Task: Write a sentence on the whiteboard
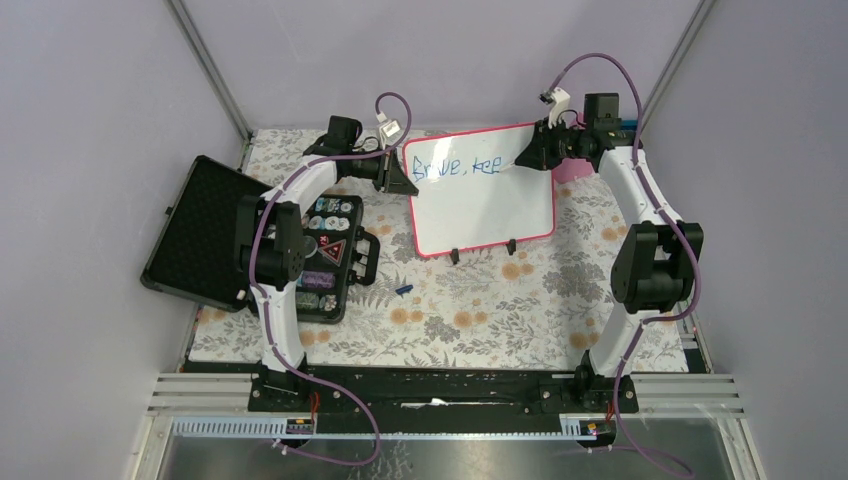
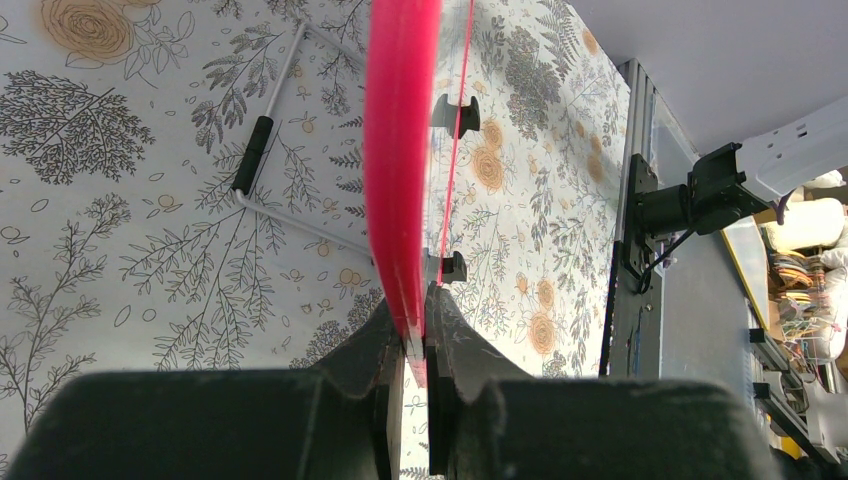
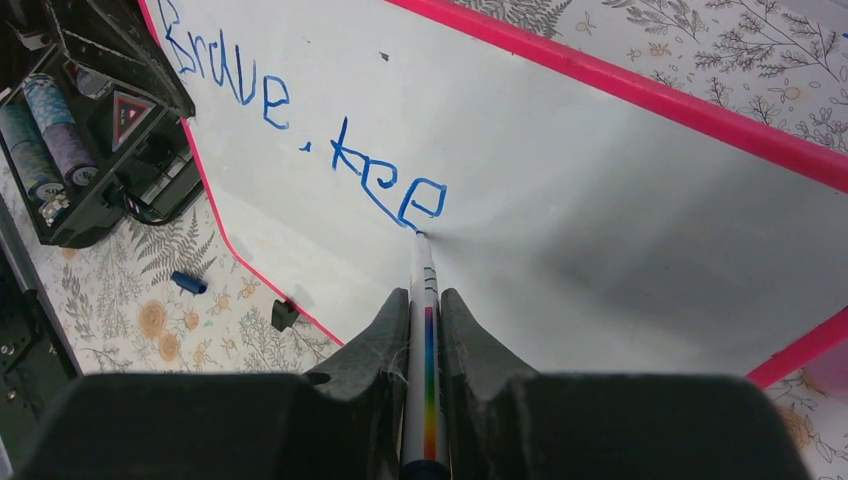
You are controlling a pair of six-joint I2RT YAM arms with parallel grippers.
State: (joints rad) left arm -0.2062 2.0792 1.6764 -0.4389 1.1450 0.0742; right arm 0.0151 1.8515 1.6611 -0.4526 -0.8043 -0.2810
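The whiteboard point(image 1: 485, 200) with its pink frame stands tilted on two black feet at the back middle of the table. Blue lettering point(image 1: 456, 167) on it reads "Brave, kee", also plain in the right wrist view point(image 3: 300, 130). My left gripper point(image 1: 400, 175) is shut on the board's left edge point(image 2: 400, 180), seen edge-on in the left wrist view. My right gripper point(image 1: 528, 157) is shut on a white marker point(image 3: 424, 330) with a rainbow stripe. Its tip touches the board just below the last "e".
An open black case point(image 1: 250, 250) with small items lies at the left. A blue marker cap point(image 1: 403, 290) lies on the floral cloth point(image 1: 470, 310) in front of the board. A pink object point(image 1: 570, 170) shows behind the board's right edge.
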